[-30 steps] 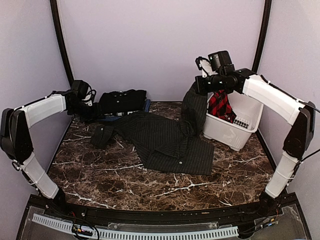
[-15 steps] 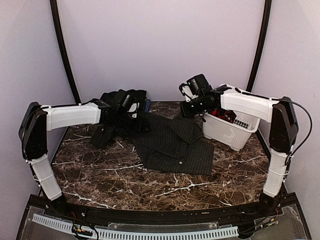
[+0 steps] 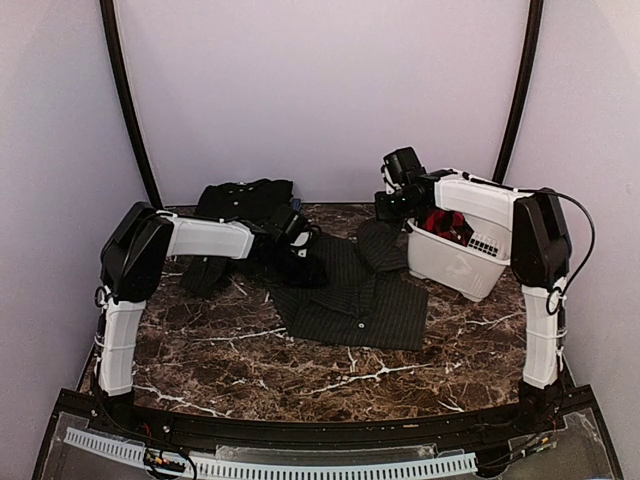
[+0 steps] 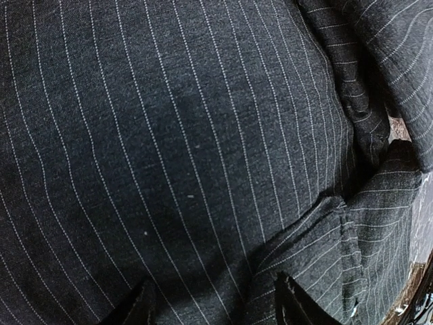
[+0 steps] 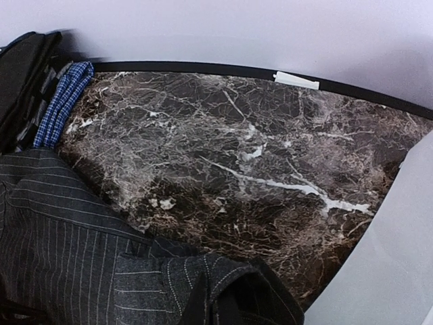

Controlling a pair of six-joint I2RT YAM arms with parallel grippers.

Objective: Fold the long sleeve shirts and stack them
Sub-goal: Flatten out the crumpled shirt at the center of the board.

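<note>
The black pinstriped long sleeve shirt point(image 3: 350, 295) lies spread on the marble table point(image 3: 300, 370). My left gripper point(image 3: 300, 243) hovers low over its left part. In the left wrist view my left gripper point(image 4: 213, 305) is open, fingertips point(image 4: 139, 308) apart just above the striped cloth point(image 4: 169, 135), nothing between them. My right gripper point(image 3: 393, 207) is at the shirt's far right corner by the basket, shut on a fold of pinstriped cloth point(image 5: 169, 277) that wraps my right gripper point(image 5: 220, 305). A folded plain black shirt point(image 3: 245, 198) sits at the back left, with a blue cloth edge point(image 5: 64, 101) beside it.
A white plastic basket point(image 3: 455, 265) stands at the back right with red plaid cloth point(image 3: 445, 222) inside; its wall point(image 5: 385, 271) is close to my right gripper. A dark sleeve point(image 3: 205, 272) trails to the left of the shirt.
My left arm swung from the back left out over the pinstriped shirt, jaws now wider. My right gripper came down from high with the lifted cloth, which now lies lower.
</note>
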